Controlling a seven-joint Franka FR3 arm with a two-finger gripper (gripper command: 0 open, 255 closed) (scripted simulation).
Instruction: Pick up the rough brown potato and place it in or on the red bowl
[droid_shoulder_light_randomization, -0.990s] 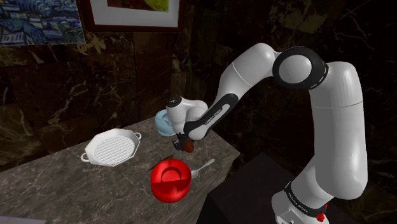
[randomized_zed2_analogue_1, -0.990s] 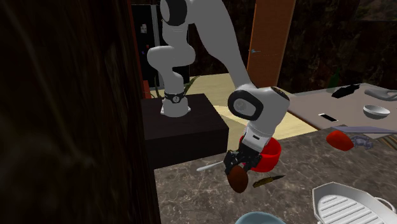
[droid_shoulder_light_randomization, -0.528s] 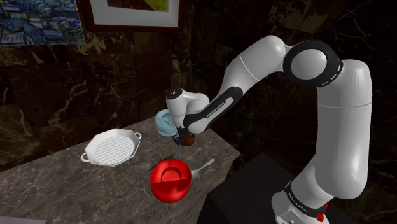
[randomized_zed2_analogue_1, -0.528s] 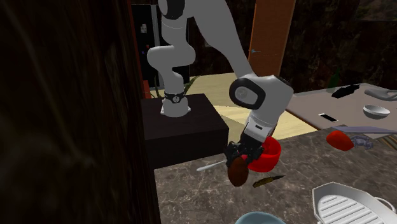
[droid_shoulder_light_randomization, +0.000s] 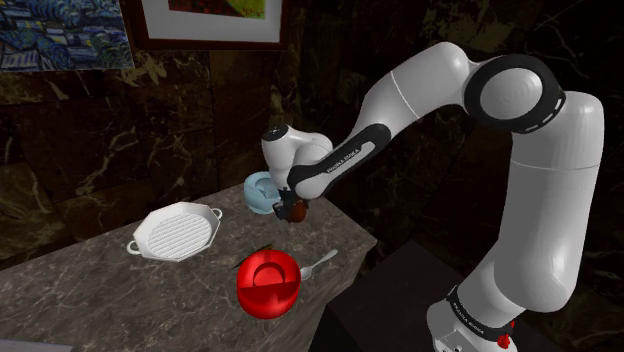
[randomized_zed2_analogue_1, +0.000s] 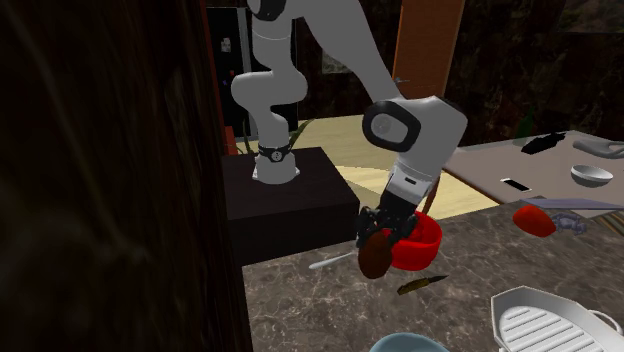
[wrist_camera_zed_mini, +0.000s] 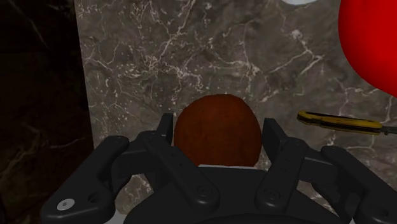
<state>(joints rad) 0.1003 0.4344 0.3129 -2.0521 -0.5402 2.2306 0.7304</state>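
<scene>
A rough brown potato (wrist_camera_zed_mini: 217, 130) is clasped between my gripper's (wrist_camera_zed_mini: 217, 135) two black fingers and hangs above the dark marble counter. From the shoulder camera the gripper (droid_shoulder_light_randomization: 293, 210) and potato (droid_shoulder_light_randomization: 297, 212) are up by the counter's far end, above and a little right of the red bowl (droid_shoulder_light_randomization: 268, 283). In the second exterior view the potato (randomized_zed2_analogue_1: 374, 258) hangs at the left of the red bowl (randomized_zed2_analogue_1: 418, 244), below the gripper (randomized_zed2_analogue_1: 376, 241). The bowl's red edge (wrist_camera_zed_mini: 372, 44) shows beside the gripper in the wrist view.
A white ribbed dish (droid_shoulder_light_randomization: 178, 231) sits at the shoulder view's left, a pale blue bowl (droid_shoulder_light_randomization: 257, 192) behind the gripper, a silver fork (droid_shoulder_light_randomization: 320, 264) right of the red bowl. A yellow-handled knife (wrist_camera_zed_mini: 340, 122) lies on the counter (wrist_camera_zed_mini: 191, 57) near the bowl. The counter's edge runs close beside the gripper.
The arm has lifted the potato higher off the counter over the last second; the wrist has risen and turned slightly. The grip has stayed the same.
</scene>
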